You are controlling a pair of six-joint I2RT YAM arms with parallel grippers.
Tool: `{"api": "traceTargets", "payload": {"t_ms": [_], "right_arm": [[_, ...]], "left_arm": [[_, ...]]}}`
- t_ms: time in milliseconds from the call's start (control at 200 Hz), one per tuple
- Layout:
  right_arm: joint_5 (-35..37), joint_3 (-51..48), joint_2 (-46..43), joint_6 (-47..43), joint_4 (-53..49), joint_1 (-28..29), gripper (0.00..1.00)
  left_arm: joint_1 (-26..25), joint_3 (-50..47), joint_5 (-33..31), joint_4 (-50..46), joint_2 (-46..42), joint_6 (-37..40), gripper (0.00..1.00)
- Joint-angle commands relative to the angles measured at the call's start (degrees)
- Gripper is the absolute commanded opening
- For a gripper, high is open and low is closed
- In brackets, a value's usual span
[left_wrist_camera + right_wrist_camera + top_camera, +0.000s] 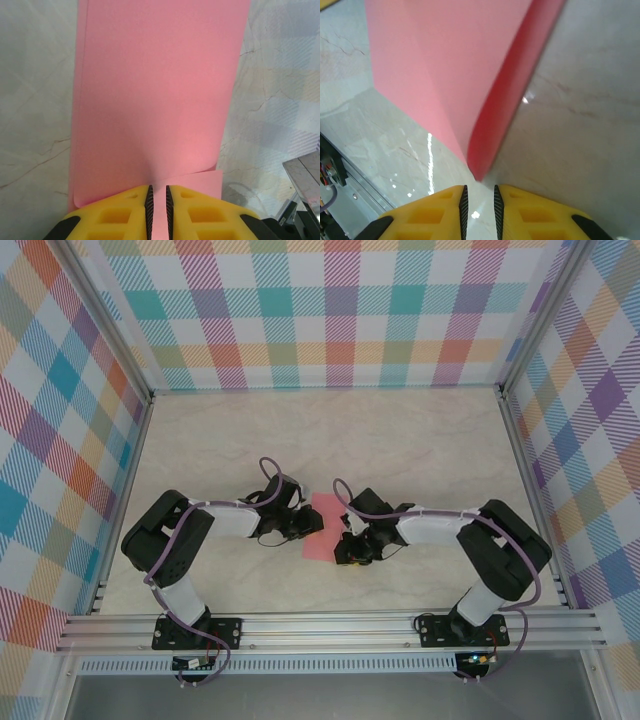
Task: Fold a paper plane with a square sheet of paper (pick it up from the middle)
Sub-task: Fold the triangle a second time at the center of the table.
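top external view: the salmon-pink square sheet of paper (pixel 322 525) sits near the middle of the pale marbled desk (pixel 400 440), between two black arms that reach in from the left and right. the left end effector (pixel 298 524) meets the paper's left edge, and the right end effector (pixel 350 542) is at its near right edge.

left wrist view: the yellow fingers of the left end effector (pixel 158 189) stand narrow, slightly apart over the paper (pixel 155 100), which stretches away from them.

right wrist view: the right end effector (pixel 479 187) is also narrow, with desk showing in its gap. a folded, pointed corner of the paper (pixel 450 75) ends just beyond its tips. i cannot tell whether it grips.
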Motion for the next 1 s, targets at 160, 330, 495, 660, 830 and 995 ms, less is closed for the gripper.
{"api": "traceTargets", "payload": {"t_ms": [160,330,495,660,830,995], "right_arm": [[-1.10,4.87,-4.07,2.14,-2.94,0.36,0.18],[-2.95,6.93,1.10,4.73,2.08,0.36,0.14],[-3.04,8.46,6.86,4.45,1.77,0.38,0.12],[0.32,4.78,8.37,4.39,-0.17,0.23,0.12],[-0.16,0.02,8.40,6.07,2.97,0.20,0.12],[-0.95,-0.66,9.67,7.38,5.31,0.18,0.11]], "left_arm": [[-0.14,0.01,-1.20,-5.02,2.14,1.79,0.18],[-0.13,0.13,-1.17,-5.18,2.20,1.90,0.18],[-0.13,0.39,-1.10,-5.50,2.05,2.00,0.18],[-0.13,0.47,-1.67,-5.94,1.35,2.35,0.18],[-0.13,1.07,-2.85,-6.58,0.26,2.87,0.19],[-0.13,1.69,-1.85,-6.38,-4.07,2.17,0.24]]}}
